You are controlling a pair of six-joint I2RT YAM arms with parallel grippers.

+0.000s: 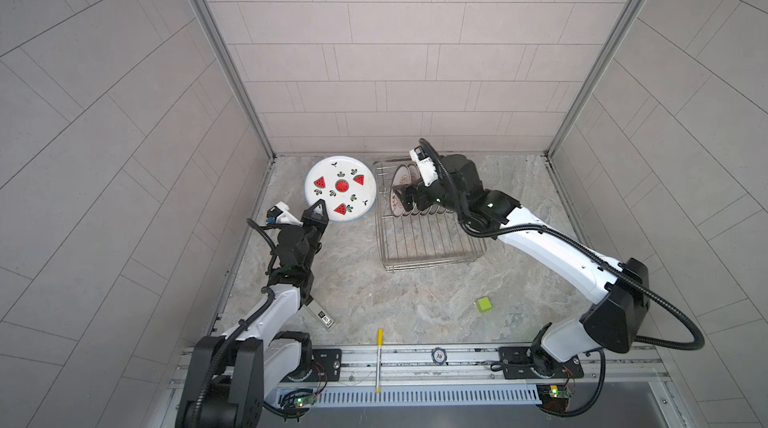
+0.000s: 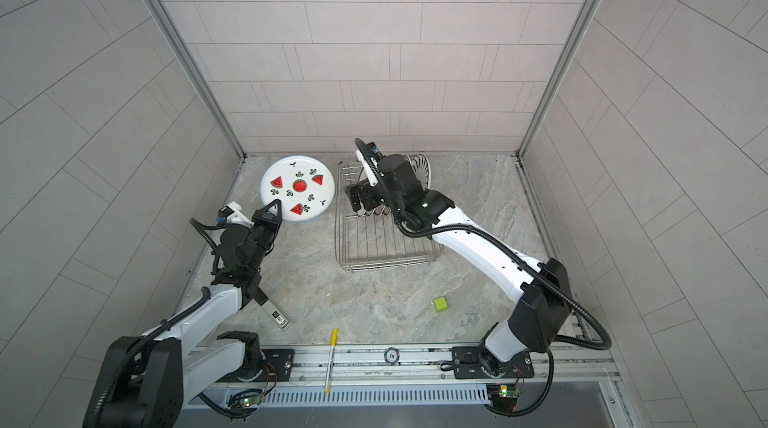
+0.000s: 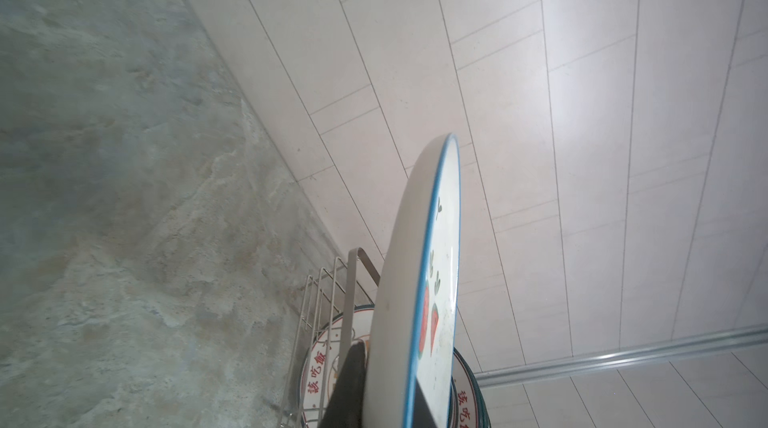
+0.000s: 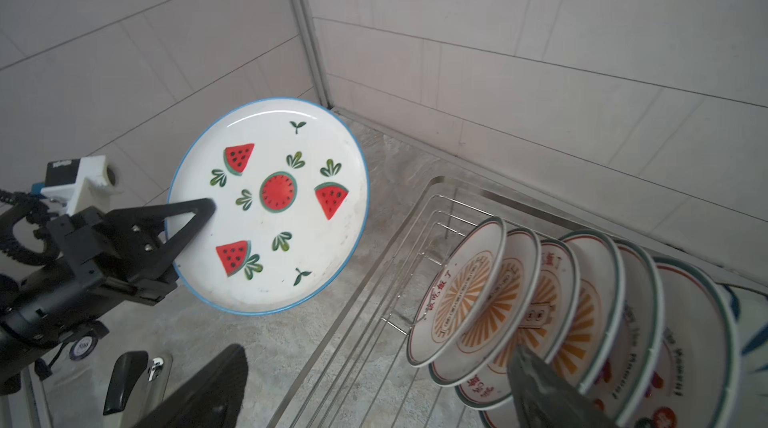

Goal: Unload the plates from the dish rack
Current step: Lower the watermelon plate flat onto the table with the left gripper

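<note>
Left end effector (image 1: 319, 205) clamped on blue-rimmed watermelon plate (image 1: 345, 174); right end effector (image 4: 378, 351) wide apart at dish rack (image 1: 432, 257).

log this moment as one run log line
left gripper: shut on watermelon plate, outside dish rack | right gripper: open, at sunburst plates in rack | done: no, plates left in rack

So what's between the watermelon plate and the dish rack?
Nothing: only bare table shows between the watermelon plate and the dish rack, in the right wrist view.
</note>
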